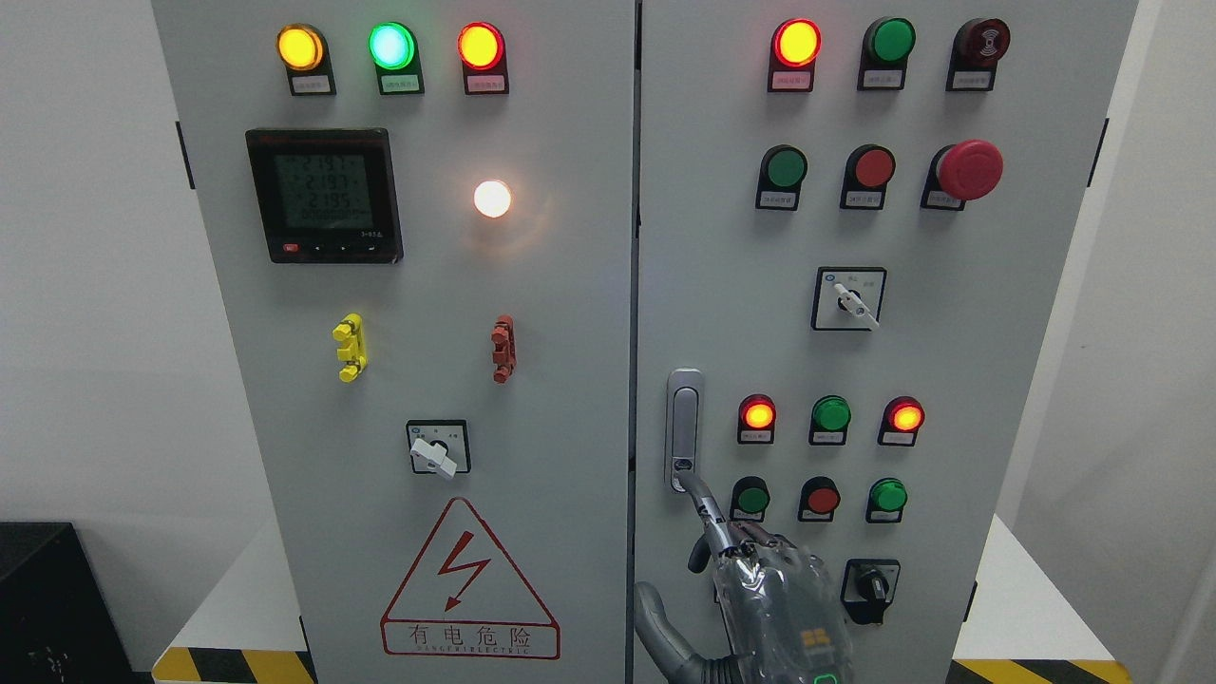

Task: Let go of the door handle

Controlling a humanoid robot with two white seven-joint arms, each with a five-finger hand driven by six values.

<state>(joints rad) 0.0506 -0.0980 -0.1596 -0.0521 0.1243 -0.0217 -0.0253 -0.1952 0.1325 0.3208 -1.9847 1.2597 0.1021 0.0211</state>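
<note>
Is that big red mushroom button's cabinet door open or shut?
Shut. The right door lies flush with the left door, only a thin seam between them; its handle sits flat, and a hand's fingertip touches its lower end.

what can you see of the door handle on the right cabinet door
The door handle is a slim upright silvery metal lever set in a rounded grey plate, flush against the right door near its left edge, beside the seam. A dark lock or button sits at its lower end. The hand, in a clear cover, reaches up from below; one extended finger touches that lower end. Nothing grips the lever.
</note>
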